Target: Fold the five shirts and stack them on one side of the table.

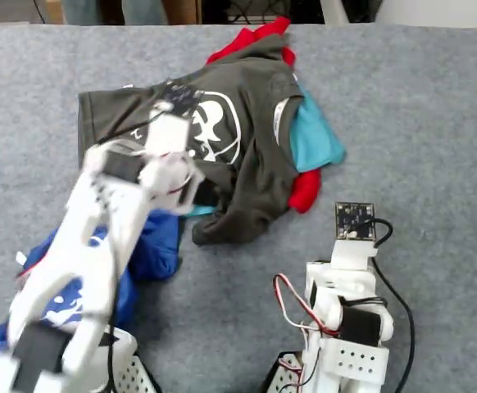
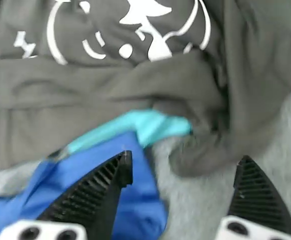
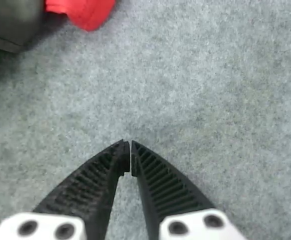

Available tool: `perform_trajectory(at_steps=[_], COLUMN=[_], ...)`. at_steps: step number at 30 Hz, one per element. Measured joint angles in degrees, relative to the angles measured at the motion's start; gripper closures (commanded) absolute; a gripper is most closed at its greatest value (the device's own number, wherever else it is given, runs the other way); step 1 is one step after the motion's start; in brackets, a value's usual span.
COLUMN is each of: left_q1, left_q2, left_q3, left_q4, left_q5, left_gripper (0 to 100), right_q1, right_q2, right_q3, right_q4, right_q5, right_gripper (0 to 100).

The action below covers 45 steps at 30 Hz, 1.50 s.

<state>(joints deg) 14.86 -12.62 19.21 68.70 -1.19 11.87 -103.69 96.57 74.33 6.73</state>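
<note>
A dark grey shirt (image 1: 247,155) with a white skull print lies crumpled at the table's middle back, on top of a red shirt (image 1: 251,37) and a teal shirt (image 1: 316,139). A blue shirt (image 1: 156,246) with white print lies bunched at the front left under the left arm (image 1: 107,221). My left gripper (image 2: 185,172) is open and holds nothing; it hovers above the grey shirt's (image 2: 135,95) front hem, where teal cloth (image 2: 145,125) and blue cloth (image 2: 110,200) meet. My right gripper (image 3: 130,147) is shut and empty over bare table, near a red shirt tip (image 3: 83,10).
The table (image 1: 435,123) is covered in grey carpet, bare on its right side and at front centre. The right arm (image 1: 345,303) sits folded at the front right, with red and white wires beside its base. The back edge runs along the top of the high view.
</note>
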Motion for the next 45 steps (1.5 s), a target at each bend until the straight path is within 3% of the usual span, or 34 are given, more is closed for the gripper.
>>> perform_trajectory(at_steps=[5,10,18,23,37,41,45], left_q1=[-0.18,-1.23,-3.96,-14.95,-60.75,-67.08,-66.37], left_q2=[20.13,30.59,31.30,27.78,15.82,15.74,15.74], left_q3=[-6.33,-12.22,-15.82,-20.48,-32.18,-33.67,-33.67], left_q4=[-5.27,-6.24,-1.85,3.69,4.92,5.01,5.45], left_q5=[6.77,10.37,-1.49,-2.37,-2.37,-2.37,0.53], left_gripper=[71,95,97,97,97,97,92], right_q1=[0.00,0.00,0.00,0.00,0.00,0.00,0.00], right_q2=[0.00,0.00,0.00,0.00,0.00,0.00,0.00], right_q3=[0.00,0.00,0.00,0.00,0.00,0.00,0.00], right_q4=[0.00,0.00,0.00,0.00,0.00,0.00,0.00], right_q5=[0.00,0.00,0.00,0.00,0.00,0.00,0.00], right_gripper=[98.4,98.4,98.4,98.4,98.4,98.4,98.4])
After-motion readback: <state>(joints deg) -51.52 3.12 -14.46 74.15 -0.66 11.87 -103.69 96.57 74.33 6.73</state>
